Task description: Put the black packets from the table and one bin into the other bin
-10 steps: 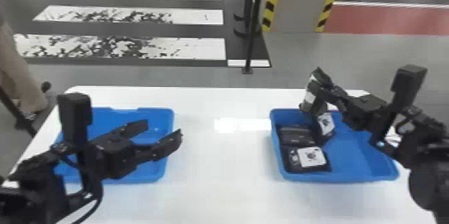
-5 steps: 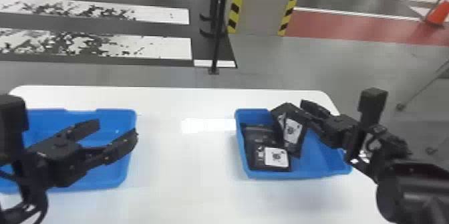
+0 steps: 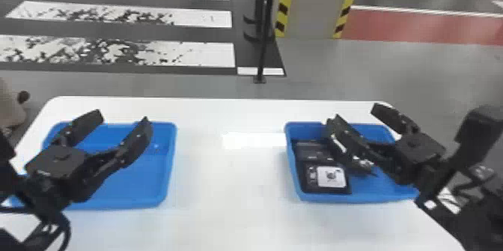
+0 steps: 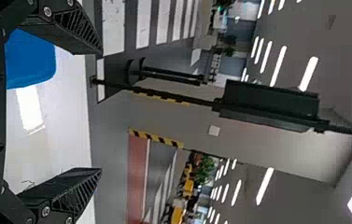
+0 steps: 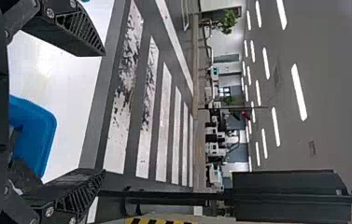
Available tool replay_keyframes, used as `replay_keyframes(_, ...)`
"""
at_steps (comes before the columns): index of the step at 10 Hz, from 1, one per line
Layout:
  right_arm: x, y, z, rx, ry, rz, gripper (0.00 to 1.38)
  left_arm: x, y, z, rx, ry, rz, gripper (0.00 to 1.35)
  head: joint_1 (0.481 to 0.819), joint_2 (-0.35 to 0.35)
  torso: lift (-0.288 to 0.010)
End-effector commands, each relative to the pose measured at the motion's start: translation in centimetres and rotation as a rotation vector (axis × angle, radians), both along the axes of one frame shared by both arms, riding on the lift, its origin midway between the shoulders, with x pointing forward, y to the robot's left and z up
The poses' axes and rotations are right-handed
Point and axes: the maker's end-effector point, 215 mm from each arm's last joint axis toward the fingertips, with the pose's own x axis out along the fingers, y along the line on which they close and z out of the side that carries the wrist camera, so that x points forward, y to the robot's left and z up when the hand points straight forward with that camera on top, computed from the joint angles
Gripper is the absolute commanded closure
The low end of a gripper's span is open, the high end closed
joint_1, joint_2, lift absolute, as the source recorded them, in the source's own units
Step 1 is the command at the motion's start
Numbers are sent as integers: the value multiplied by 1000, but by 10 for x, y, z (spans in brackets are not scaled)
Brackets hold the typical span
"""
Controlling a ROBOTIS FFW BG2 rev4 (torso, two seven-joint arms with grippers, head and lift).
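Facing a white surface (image 3: 232, 194) running off the bottom edge. Masking parts of left bin (image 3: 169, 171) and right bin (image 3: 359, 197). Spreading left end effector (image 3: 122, 117) and right end effector (image 3: 354, 113) wide. Showing black packets (image 3: 331, 186) lying in the right bin, one mostly hiding behind a finger (image 3: 350, 134).

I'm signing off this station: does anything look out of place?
One black packet sits askew in the blue bin on the right, angled beside the flat white-labelled packet and partly hidden by the right hand. Nothing looks spilled; damage there I can't judge.
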Motion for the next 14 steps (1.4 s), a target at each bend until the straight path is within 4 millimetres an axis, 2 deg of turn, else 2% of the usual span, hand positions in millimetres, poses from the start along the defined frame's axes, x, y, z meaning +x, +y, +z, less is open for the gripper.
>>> replay_keyframes(1, -27, 10, 9, 42, -38, -17, 104, -23, 12, 31, 1, -148, 105, 142, 695, -56, -110)
replay_keyframes(2, -38, 13, 7, 63, -40, -32, 104, -41, 22, 36, -3, -194, 196, 142, 695, -29, -110)
replay_keyframes(3, -49, 11, 4, 26, -19, -59, 105, -56, 30, 27, 38, -206, 250, 142, 695, -10, -110)
replay_keyframes(4, -58, -1, 18, -61, -67, -126, 105, -67, 40, 19, 50, -251, 287, 142, 695, 0, -110)
replay_keyframes(5, -69, -16, 35, -76, -163, -203, 105, -69, 44, -3, 38, -213, 307, 142, 695, -5, -110)
replay_keyframes(6, -72, -25, 40, -95, -217, -232, 105, -69, 48, -8, 44, -204, 316, 142, 695, -14, -110)
replay_keyframes(14, -70, -21, 35, -96, -216, -221, 105, -64, 36, -5, 39, -210, 290, 142, 695, -35, -110)
